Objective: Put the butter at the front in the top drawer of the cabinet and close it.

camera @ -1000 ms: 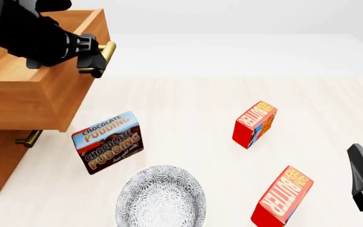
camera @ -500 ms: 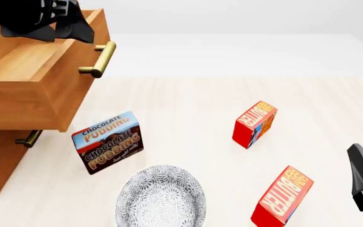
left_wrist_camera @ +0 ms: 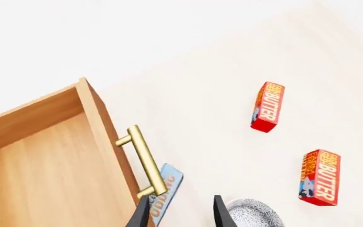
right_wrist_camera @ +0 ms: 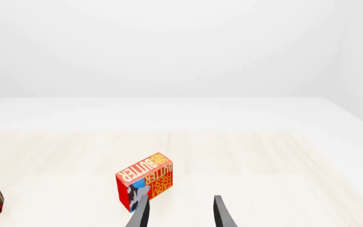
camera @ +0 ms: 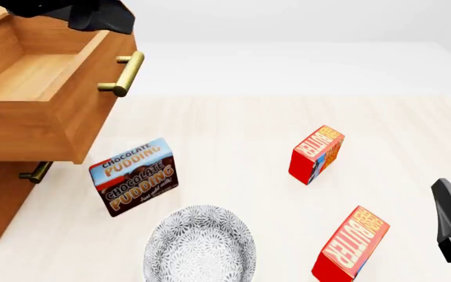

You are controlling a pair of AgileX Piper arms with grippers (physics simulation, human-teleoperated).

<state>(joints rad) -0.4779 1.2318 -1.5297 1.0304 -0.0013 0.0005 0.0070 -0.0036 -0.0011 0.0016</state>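
Note:
The cabinet [camera: 6, 194] stands at the left with its top drawer [camera: 30, 76] pulled open and empty, its brass handle [camera: 121, 73] free. Two red butter cartons stand on the table: the front one [camera: 351, 244] at the near right, the other [camera: 317, 154] farther back. My left gripper [left_wrist_camera: 180, 216] is open and empty, high above the drawer's front; both cartons show in its view, the front one [left_wrist_camera: 320, 177] and the back one [left_wrist_camera: 268, 107]. My right gripper [camera: 443, 197] is open and empty, right of the front butter. Its view shows one butter carton [right_wrist_camera: 145, 187] ahead.
A Chocolate Pudding box [camera: 134, 176] stands just in front of the open drawer. A grey patterned plate [camera: 200, 244] lies at the near middle. A lower drawer handle [camera: 33, 173] shows under the open drawer. The left arm [camera: 77, 9] hangs over the drawer.
My left gripper has let go of the drawer handle and risen up and back over the drawer. The drawer stays open. The right arm and the cartons have not moved.

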